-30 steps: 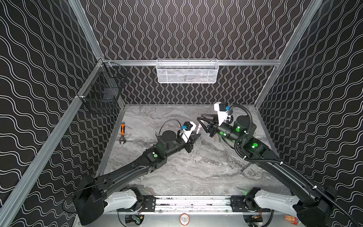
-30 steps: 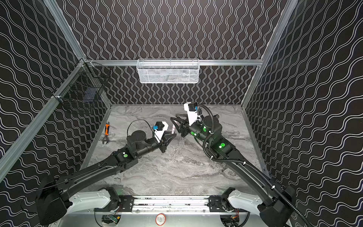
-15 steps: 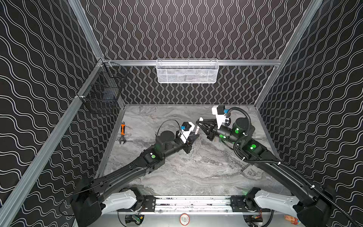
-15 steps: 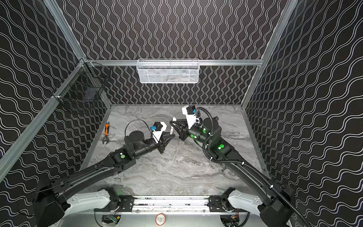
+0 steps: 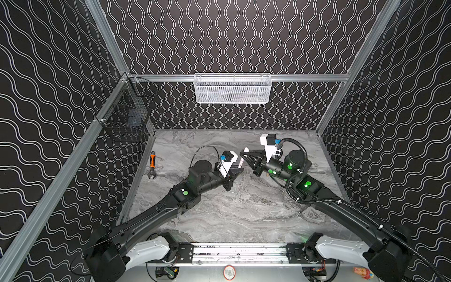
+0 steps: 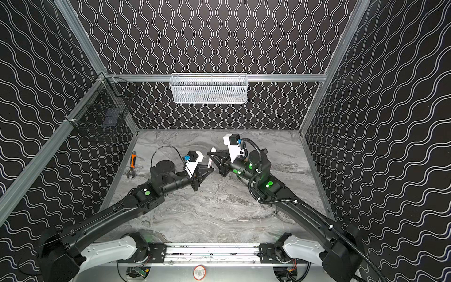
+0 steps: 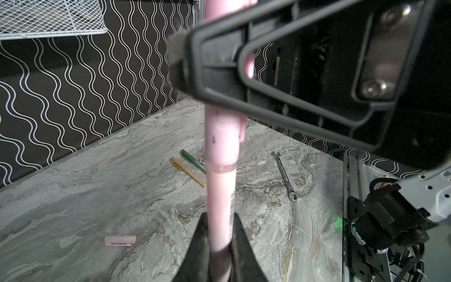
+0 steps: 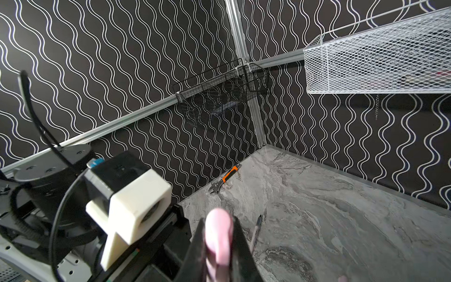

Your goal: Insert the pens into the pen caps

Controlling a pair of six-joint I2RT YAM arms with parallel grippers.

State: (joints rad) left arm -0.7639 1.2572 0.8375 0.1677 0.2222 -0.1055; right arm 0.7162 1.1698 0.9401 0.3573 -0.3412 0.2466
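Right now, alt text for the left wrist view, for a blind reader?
A pink pen is clamped in the left gripper, a pink cap over its far end gripped by the right gripper. Behind, on the table, lie a loose pink cap, a gold-tan pen, a green pen and a wrench.

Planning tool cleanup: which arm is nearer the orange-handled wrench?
Left. The left arm lies right beside the wrench, toward mid-table; the right arm is farther off, beyond the left one, across the table.
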